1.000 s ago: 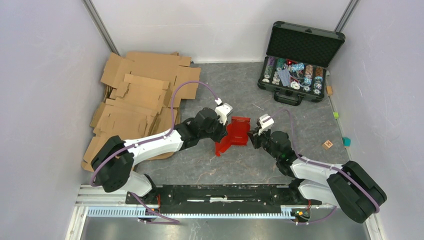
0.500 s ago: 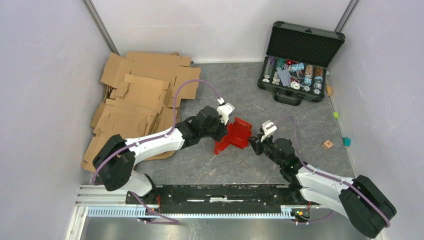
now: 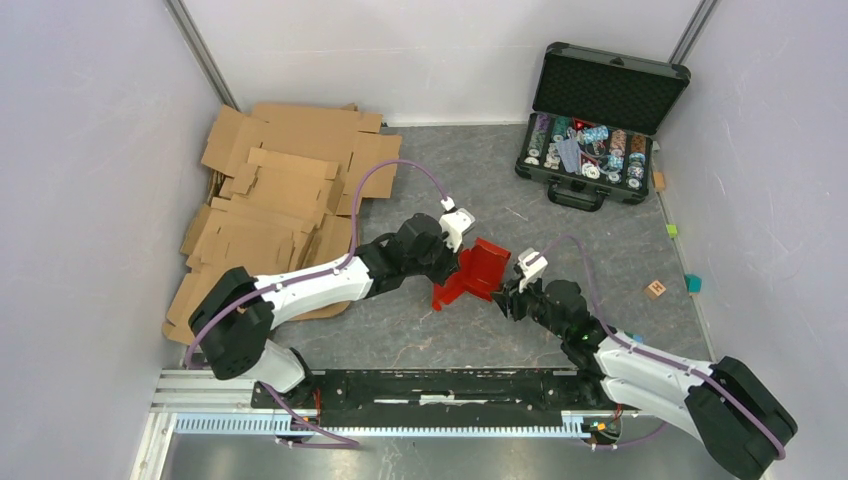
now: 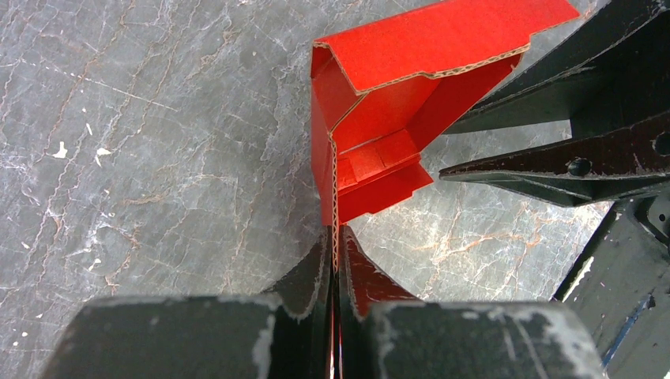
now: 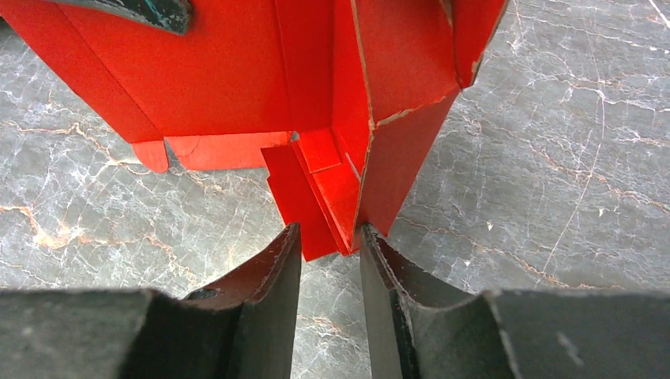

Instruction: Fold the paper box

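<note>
A: Biggest change in the last second?

B: The right arm (image 3: 640, 350). It stretched out low over the grey counter (image 3: 560, 215) and swung its wrist in toward the near right side of the paper box (image 3: 480, 265). The left arm (image 3: 310, 285) barely moved, only a slight creep to the right.

A: Where was the box?

B: Mid-counter, between the two wrists. It was not lying flat: one wall stood upright and a lower panel hung toward the counter at its near left. It had shifted a touch right with the left arm. It was half-formed, with walls partly raised and not yet square.

A: Grippers?

B: The left gripper (image 4: 336, 246) was clamped tight on the raw edge of an upright wall. The right gripper (image 5: 330, 233) had its fingers slightly parted. The box's lower corner, a bundle of small folded tabs (image 5: 324, 189), poked into the gap. The panel edge met the right finger, but no firm pinch was seen.

A: What did that mean for the fold?

B: My judgement: the left gripper served as anchor, and the right had newly arrived to take the corner tabs and tuck or press them. The fold was in mid-course, the corner not locked.
</note>
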{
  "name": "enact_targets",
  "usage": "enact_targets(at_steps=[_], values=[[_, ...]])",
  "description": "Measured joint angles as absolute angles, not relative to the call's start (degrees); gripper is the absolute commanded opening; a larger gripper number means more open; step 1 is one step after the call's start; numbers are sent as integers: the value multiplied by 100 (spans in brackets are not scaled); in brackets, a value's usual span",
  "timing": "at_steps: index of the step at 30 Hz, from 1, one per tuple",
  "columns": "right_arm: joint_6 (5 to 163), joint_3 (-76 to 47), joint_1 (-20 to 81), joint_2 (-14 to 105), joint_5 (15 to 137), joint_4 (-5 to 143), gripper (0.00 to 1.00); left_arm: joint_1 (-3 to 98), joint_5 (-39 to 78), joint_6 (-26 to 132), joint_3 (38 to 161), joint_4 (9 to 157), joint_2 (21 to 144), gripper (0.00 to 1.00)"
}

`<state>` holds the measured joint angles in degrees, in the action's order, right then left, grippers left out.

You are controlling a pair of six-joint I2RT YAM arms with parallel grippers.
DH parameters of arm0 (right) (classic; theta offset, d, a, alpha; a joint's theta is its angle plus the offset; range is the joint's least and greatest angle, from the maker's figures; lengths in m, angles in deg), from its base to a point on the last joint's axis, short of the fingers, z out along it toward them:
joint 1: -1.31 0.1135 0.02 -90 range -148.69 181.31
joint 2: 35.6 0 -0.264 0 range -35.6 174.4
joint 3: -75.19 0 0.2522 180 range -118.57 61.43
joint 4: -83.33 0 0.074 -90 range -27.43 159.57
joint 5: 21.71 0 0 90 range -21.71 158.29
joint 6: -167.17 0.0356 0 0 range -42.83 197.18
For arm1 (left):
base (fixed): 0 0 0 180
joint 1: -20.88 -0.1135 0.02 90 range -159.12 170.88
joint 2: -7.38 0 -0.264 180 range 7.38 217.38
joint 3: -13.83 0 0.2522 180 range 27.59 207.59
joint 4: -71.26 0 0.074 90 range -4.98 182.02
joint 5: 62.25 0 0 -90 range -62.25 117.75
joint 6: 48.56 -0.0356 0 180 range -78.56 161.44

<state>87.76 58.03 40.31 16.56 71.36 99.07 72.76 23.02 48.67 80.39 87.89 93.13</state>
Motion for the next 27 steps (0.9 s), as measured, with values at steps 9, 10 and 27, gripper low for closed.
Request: enact_targets(at_steps=[9,10,27], values=[[8606,5803,4031,1234,7050,9579,53,7278,2302,4867,8076,8792,9355,8],[8599,5803,4036,1160,6978,9524,56,7278,2299,4867,8087,8789,9368,7],[8735,5797,4060,-1144,4817,8267,63,7339,2288,4867,8172,8796,9462,7]])
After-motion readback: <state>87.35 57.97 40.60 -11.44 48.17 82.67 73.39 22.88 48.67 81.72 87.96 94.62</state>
